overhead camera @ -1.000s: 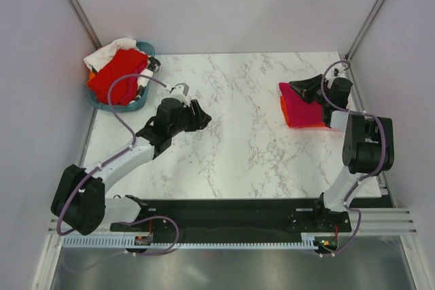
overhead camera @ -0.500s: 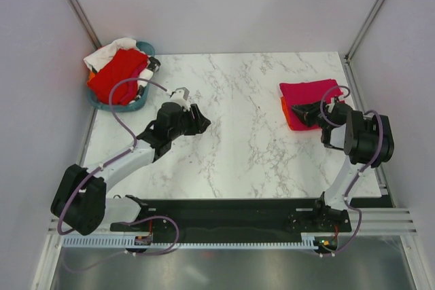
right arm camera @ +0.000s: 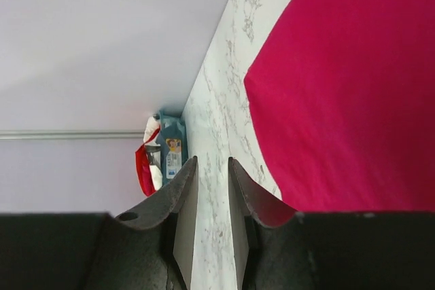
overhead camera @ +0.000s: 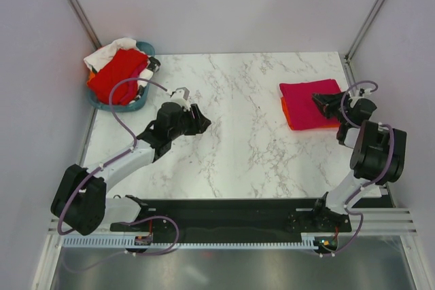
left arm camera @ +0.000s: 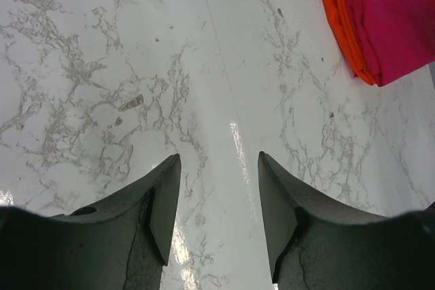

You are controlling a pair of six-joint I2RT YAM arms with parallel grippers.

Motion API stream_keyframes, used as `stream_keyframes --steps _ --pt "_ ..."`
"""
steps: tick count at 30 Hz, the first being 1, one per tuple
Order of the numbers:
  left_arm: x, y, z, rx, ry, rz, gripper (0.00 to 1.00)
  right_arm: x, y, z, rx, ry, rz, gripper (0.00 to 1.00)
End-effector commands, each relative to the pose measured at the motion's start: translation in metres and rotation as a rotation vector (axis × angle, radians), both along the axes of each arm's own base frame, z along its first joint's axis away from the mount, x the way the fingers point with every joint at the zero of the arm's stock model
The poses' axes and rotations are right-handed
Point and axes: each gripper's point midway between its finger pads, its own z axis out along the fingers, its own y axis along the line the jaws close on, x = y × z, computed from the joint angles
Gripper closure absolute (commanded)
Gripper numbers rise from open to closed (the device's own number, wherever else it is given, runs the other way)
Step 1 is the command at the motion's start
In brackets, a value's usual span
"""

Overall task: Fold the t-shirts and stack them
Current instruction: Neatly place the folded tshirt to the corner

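**Two tees stacked at right, both hands empty**

At the far left corner you have a teal basket (overhead camera: 141, 104) holding a red t-shirt (overhead camera: 119, 76), with a white t-shirt (overhead camera: 107, 51) bunched behind it. Next comes your left hand (overhead camera: 204, 121), low over the bare marble tabletop (overhead camera: 251, 140) left of centre. Its fingers stand well apart with nothing between them.

Further right, the magenta t-shirt (overhead camera: 306, 96) lies folded flat on the folded orange t-shirt (overhead camera: 285, 112), whose edge shows along the stack's left side. Your right hand (overhead camera: 318, 102) sits over the stack's right part, fingers a narrow gap apart and gripping nothing. Its wrist view shows tabletop through that gap, beside the magenta cloth. You cannot tell whether it touches the fabric.
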Motion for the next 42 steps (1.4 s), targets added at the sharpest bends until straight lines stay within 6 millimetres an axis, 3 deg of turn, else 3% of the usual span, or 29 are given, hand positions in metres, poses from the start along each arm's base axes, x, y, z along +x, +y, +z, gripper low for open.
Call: stream_keyframes --steps 1,3,4,8,12,16,19,24,30,33,38,42 --pt "0.004 0.000 0.020 -0.010 -0.086 -0.021 0.44 -0.002 -0.008 -0.033 0.025 0.032 -0.014 0.68" --pt "0.004 -0.001 0.018 -0.008 -0.080 -0.023 0.44 0.002 -0.014 -0.042 0.046 0.018 -0.035 0.69" --pt "0.005 -0.001 0.016 -0.007 -0.077 -0.024 0.44 0.001 -0.014 -0.059 0.071 0.042 -0.041 0.69" --pt "0.005 -0.002 0.016 -0.010 -0.075 -0.028 0.44 0.005 -0.018 -0.075 0.095 0.042 -0.049 0.69" --pt "0.005 -0.002 0.017 -0.008 -0.078 -0.026 0.44 0.005 -0.021 -0.059 0.094 0.010 -0.048 0.68" --pt "0.004 -0.003 0.017 -0.013 -0.074 -0.031 0.44 0.003 -0.034 -0.026 0.097 -0.042 -0.071 0.67" --pt "0.004 -0.003 0.016 -0.011 -0.075 -0.031 0.44 0.001 -0.046 -0.018 0.099 -0.049 -0.101 0.67" --pt "0.005 -0.003 0.014 -0.011 -0.070 -0.031 0.44 -0.001 -0.065 -0.021 0.095 -0.047 -0.145 0.67" --pt "0.005 -0.003 0.013 -0.008 -0.068 -0.032 0.44 -0.005 -0.091 -0.061 0.142 0.004 -0.241 0.67" --pt "0.005 -0.004 0.012 -0.009 -0.064 -0.034 0.44 -0.005 -0.102 -0.071 0.166 -0.007 -0.285 0.67" --pt "0.005 -0.003 0.012 -0.007 -0.065 -0.034 0.44 -0.004 -0.103 -0.063 0.182 -0.059 -0.290 0.67" --pt "0.005 -0.003 0.013 -0.008 -0.067 -0.033 0.44 -0.001 -0.102 -0.031 0.130 -0.103 -0.280 0.66"
